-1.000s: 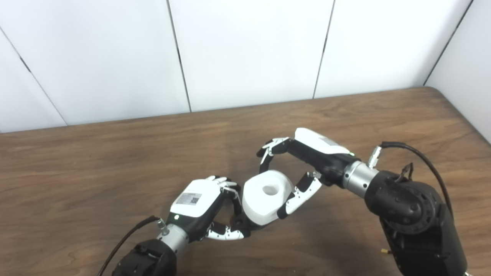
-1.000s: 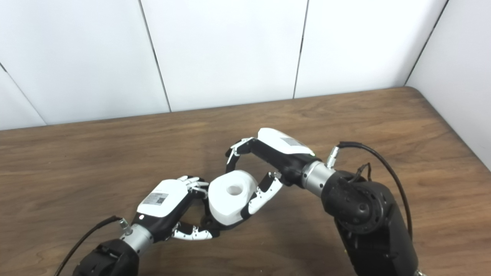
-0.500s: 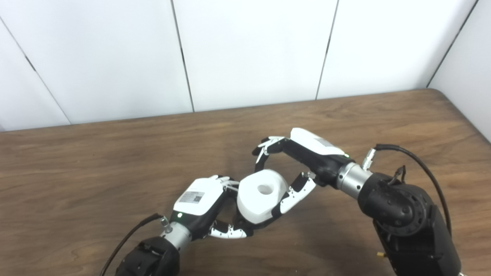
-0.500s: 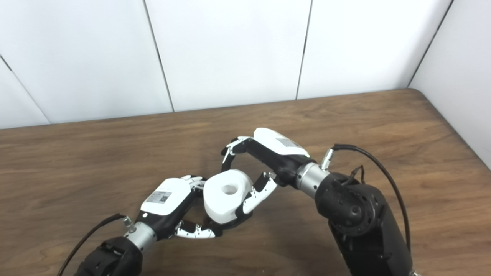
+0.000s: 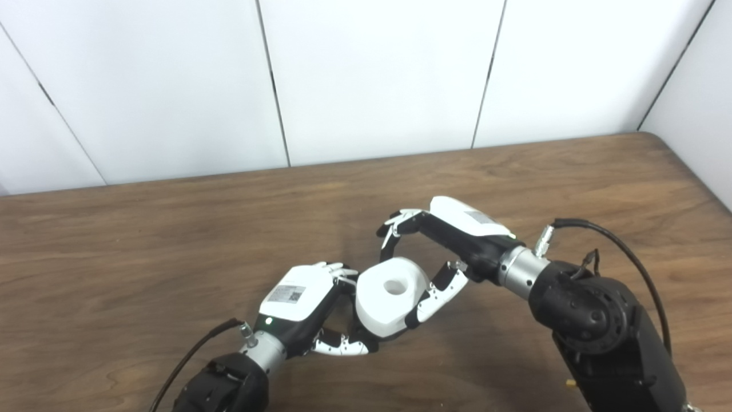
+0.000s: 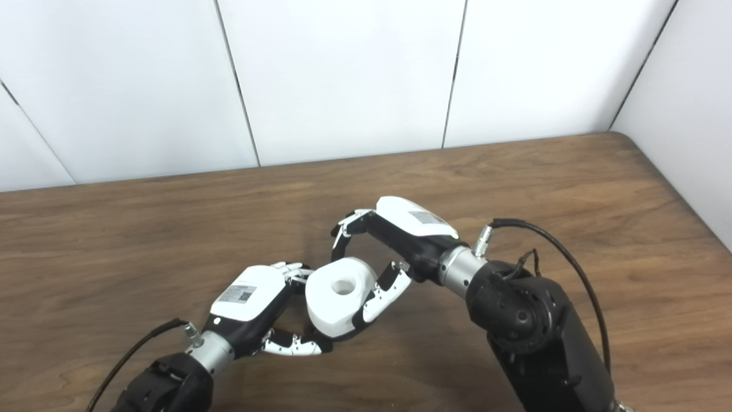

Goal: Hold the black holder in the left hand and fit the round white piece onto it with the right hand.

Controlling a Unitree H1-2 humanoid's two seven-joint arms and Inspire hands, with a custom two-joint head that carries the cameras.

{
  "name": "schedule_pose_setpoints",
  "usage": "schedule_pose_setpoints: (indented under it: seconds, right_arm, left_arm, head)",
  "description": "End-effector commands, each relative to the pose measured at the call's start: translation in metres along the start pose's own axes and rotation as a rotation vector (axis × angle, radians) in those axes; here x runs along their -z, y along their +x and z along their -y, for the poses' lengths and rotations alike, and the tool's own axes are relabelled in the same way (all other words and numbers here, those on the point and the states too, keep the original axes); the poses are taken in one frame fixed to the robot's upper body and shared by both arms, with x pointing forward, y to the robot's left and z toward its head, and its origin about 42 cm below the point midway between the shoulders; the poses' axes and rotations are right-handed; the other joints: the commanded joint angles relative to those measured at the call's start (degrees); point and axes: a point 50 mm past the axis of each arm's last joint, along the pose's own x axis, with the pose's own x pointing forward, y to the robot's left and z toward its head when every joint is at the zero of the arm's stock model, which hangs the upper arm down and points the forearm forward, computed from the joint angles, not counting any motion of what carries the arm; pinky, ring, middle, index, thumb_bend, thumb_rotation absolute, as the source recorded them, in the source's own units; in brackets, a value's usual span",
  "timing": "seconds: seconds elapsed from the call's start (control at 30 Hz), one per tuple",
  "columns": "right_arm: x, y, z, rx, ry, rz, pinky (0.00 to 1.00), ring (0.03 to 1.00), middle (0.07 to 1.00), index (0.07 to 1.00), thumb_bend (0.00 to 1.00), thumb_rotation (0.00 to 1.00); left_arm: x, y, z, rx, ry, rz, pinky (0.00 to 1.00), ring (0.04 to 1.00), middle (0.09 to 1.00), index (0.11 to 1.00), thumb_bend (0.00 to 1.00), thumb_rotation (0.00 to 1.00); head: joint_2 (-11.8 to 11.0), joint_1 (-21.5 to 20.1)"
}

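Handling notes: white piece on the black holder

Nearest the camera, the left robot hand (image 5: 297, 306) has its fingers curled shut around the black holder (image 5: 361, 337), of which only a dark sliver shows beneath and beside the white piece. How much of the holder is inside that grip cannot be made out.

Just beyond, the round white piece (image 5: 389, 297) sits over the holder, tilted a little, its central hole facing up. It looks like a thick, rigid plastic ring with smooth, matte, rounded sides; probably light for its bulk, unlikely to deform under a squeeze, but apt to slide or rotate between hard fingertips. The outer wall, on opposite sides, seems the sensible place to hold it, keeping the hole clear.

The right robot hand (image 5: 432, 254) is spread around the piece: its thumb lies against the near right side, while the fingers (image 5: 394, 229) arch above the far rim, seemingly not touching. It looks more like steadying than a firm grip.

Whether the piece is fully seated cannot be told. Farther off, the wooden table (image 5: 171, 229) runs back to white wall panels (image 5: 372, 74).
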Motion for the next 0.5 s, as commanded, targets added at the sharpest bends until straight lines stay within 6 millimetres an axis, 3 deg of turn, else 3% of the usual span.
schedule_pose_setpoints:
  seconds: [0.0,0.47]
  right_arm:
    - [-0.0037,0.0017,0.0078,0.042,-0.028,0.027,0.9,0.916,0.817,0.482,0.53,0.14]
    - [-0.005,0.008,0.0025,0.032,-0.052,0.04,0.91,0.908,0.808,0.482,0.53,0.14]
  left_arm:
    - [0.0164,-0.0145,0.0454,0.225,0.003,-0.102,0.92,0.895,0.814,0.491,0.51,0.06]
    - [0.0154,-0.0158,0.0445,0.225,0.004,-0.106,0.92,0.901,0.815,0.491,0.51,0.06]
  head:
    - [0.11,0.01]
    - [0.2,-0.42]
